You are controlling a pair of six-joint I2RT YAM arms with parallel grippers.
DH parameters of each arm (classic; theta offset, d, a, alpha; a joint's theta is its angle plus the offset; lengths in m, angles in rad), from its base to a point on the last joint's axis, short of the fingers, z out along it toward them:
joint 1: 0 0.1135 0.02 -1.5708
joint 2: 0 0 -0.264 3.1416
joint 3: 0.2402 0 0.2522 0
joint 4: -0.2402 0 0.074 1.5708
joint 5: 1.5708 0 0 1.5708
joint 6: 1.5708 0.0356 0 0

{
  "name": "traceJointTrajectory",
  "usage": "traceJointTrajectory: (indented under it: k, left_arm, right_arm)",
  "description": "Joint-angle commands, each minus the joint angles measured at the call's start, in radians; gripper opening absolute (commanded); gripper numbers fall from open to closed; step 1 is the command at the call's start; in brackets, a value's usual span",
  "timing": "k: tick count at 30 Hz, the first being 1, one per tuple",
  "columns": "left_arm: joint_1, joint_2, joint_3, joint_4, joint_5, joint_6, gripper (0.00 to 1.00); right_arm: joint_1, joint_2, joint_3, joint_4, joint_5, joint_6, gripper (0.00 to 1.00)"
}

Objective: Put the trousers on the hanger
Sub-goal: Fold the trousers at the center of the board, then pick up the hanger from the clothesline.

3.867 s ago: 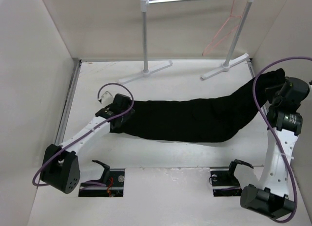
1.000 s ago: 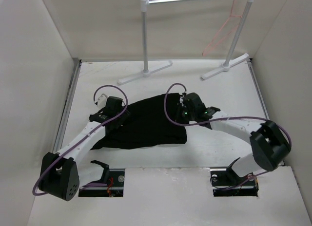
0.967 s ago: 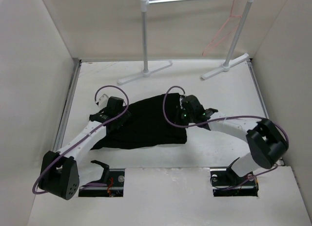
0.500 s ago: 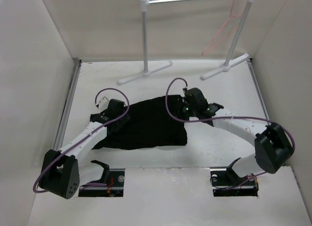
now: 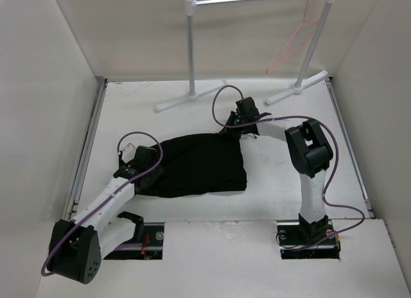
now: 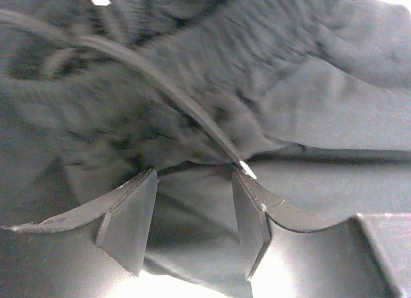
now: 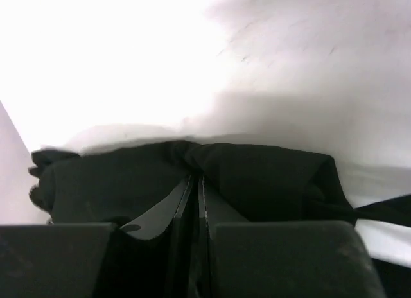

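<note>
white table bears trousers, right jaws pinching their far corner.

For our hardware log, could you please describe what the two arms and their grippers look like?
Both arms have white link shells with black joint housings and black bases. A purple cable runs along each, left arm and right arm. The left gripper has dark, flat, wedge-shaped fingers; the right gripper looks black too.

The white table bears black trousers near its middle; a clothes rack stands at its far edge.
</note>
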Motion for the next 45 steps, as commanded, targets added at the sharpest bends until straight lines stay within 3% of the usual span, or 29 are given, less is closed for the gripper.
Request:
traceJointTrajectory:
  k: [1, 4, 6, 10, 14, 16, 17, 20, 21, 23, 28, 33, 36, 45]
  left_arm:
    - [0.015, -0.06, -0.02, -0.075, -0.017, 0.02, 0.49]
    - [0.017, -0.093, 0.0, -0.119, -0.017, 0.043, 0.5]
    - [0.018, -0.112, 0.037, -0.154, -0.017, 0.057, 0.5]
    - [0.006, -0.129, 0.153, -0.19, -0.017, 0.079, 0.51]
    - [-0.024, -0.042, 0.279, -0.142, -0.017, 0.102, 0.49]
    - [-0.057, 0.021, 0.33, -0.095, -0.015, 0.108, 0.41]
    - [-0.079, 0.055, 0.353, -0.066, -0.012, 0.114, 0.33]
    - [-0.142, 0.149, 0.409, 0.008, -0.008, 0.122, 0.14]
    - [-0.167, 0.181, 0.431, 0.025, -0.008, 0.125, 0.1]
    - [-0.208, 0.231, 0.469, 0.045, -0.017, 0.128, 0.06]
    - [-0.285, 0.299, 0.514, 0.08, -0.025, 0.135, 0.06]
    - [-0.311, 0.318, 0.508, 0.117, -0.008, 0.143, 0.22]
    - [-0.304, 0.324, 0.497, 0.125, 0.017, 0.143, 0.27]
    - [-0.264, 0.382, 0.491, 0.157, 0.084, 0.148, 0.29]
  right_arm:
    - [-0.013, 0.021, 0.091, 0.015, 0.011, 0.025, 0.15]
    - [-0.009, 0.033, 0.12, 0.017, 0.003, 0.045, 0.21]
    - [-0.007, 0.006, 0.123, 0.008, 0.002, 0.037, 0.31]
    - [0.017, -0.155, 0.07, -0.003, -0.004, 0.017, 0.53]
    - [0.029, -0.353, 0.004, -0.035, -0.006, -0.009, 0.64]
    - [0.029, -0.428, -0.016, -0.06, -0.006, -0.02, 0.63]
    - [0.023, -0.467, -0.022, -0.073, -0.006, -0.026, 0.59]
    - [-0.033, -0.56, 0.008, -0.115, -0.012, -0.041, 0.22]
    - [-0.053, -0.579, 0.035, -0.127, -0.02, -0.052, 0.13]
    - [-0.104, -0.601, 0.107, -0.147, -0.006, -0.087, 0.08]
    - [-0.263, -0.538, 0.336, -0.231, 0.068, -0.146, 0.12]
    - [-0.385, -0.386, 0.563, -0.323, 0.143, -0.204, 0.39]
    - [-0.428, -0.296, 0.677, -0.356, 0.138, -0.207, 0.48]
    - [-0.454, -0.125, 0.853, -0.356, 0.019, -0.195, 0.49]
